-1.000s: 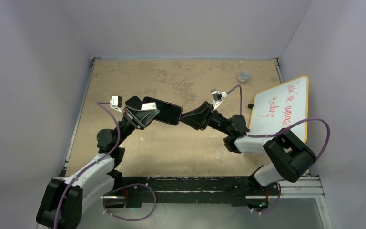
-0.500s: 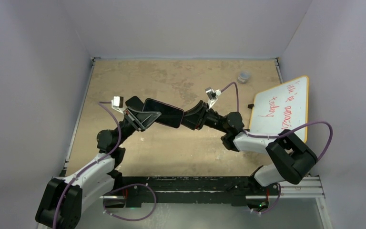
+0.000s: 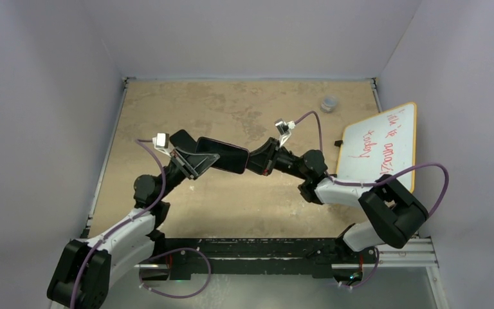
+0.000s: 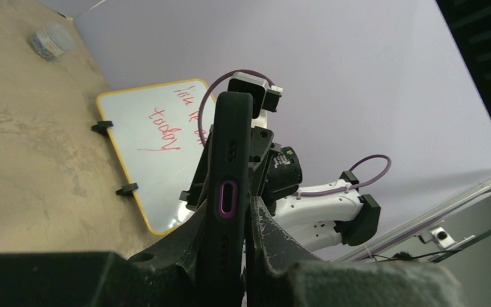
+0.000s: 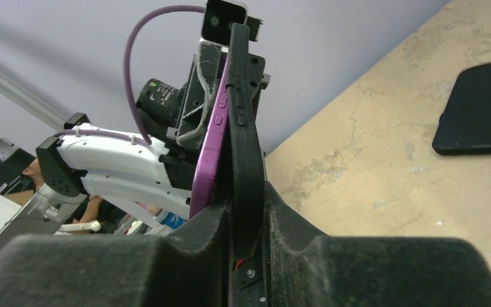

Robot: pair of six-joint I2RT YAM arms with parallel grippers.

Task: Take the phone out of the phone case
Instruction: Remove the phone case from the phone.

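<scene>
Purple phone (image 5: pixel 206 160) edge stands proud of the black phone case (image 5: pixel 246 147) in the right wrist view. A seam appears to have opened there, though focus is poor and it may be only the bezel.

Change over the last second: the right end effector (image 3: pixel 255 161) closed at the free end and is now clamped on the case. The left end effector (image 3: pixel 192 161) stays clenched on the opposite end. The assembly hangs between both arms, above mid-surface.

Reading: two-handed hold established — peeling can begin; phone not yet out.

Surface (image 3: pixel 231 206): tan, scuffed board. A dark flat slab (image 5: pixel 479 105) lies on it and a small container (image 3: pixel 329 103) sits at the far edge. A whiteboard (image 3: pixel 378 145) with red writing leans at the right wall. Walls plain, pale.
</scene>
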